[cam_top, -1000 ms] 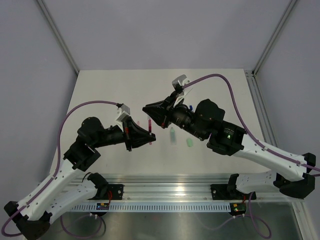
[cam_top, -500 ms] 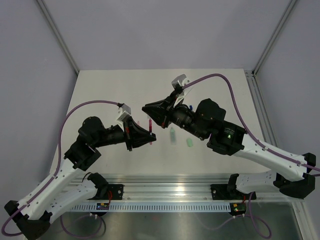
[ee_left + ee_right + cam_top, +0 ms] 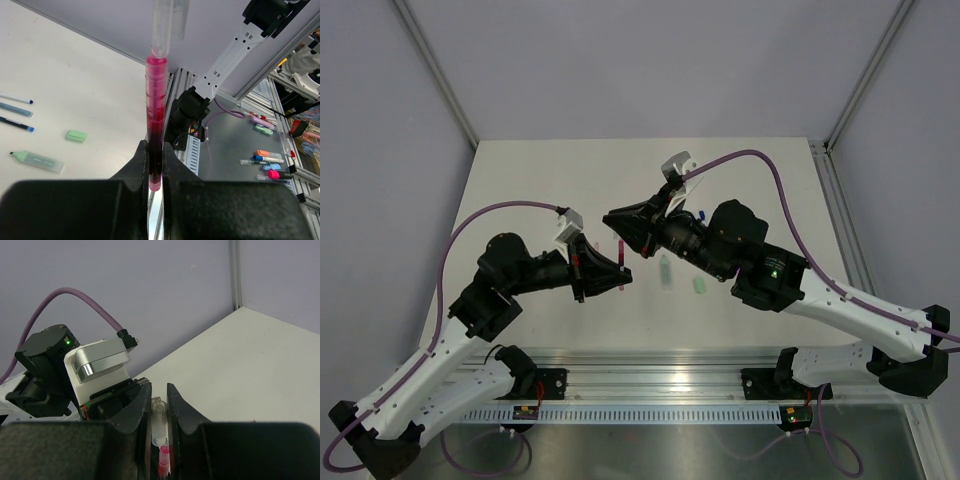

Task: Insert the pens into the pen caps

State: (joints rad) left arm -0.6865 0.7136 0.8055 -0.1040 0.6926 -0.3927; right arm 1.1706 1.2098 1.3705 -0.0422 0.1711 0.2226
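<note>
My left gripper (image 3: 155, 150) is shut on the lower end of a red pen (image 3: 156, 100), which stands upright above the table. A clear whitish pen cap (image 3: 159, 422) is held in my right gripper (image 3: 159, 396), directly over the pen. The pen's tip (image 3: 164, 456) meets the cap's open mouth; how far it is in, I cannot tell. In the top view the two grippers face each other over the middle of the table, with the red pen (image 3: 620, 250) between them.
On the table lie a green highlighter (image 3: 37, 161), a loose light-green cap (image 3: 76, 135) and three thin blue pens (image 3: 15, 109). The top view shows the highlighter (image 3: 666, 272) and green cap (image 3: 699, 285) under the right arm.
The right gripper has hardly moved with the cap. The left arm holds still.
</note>
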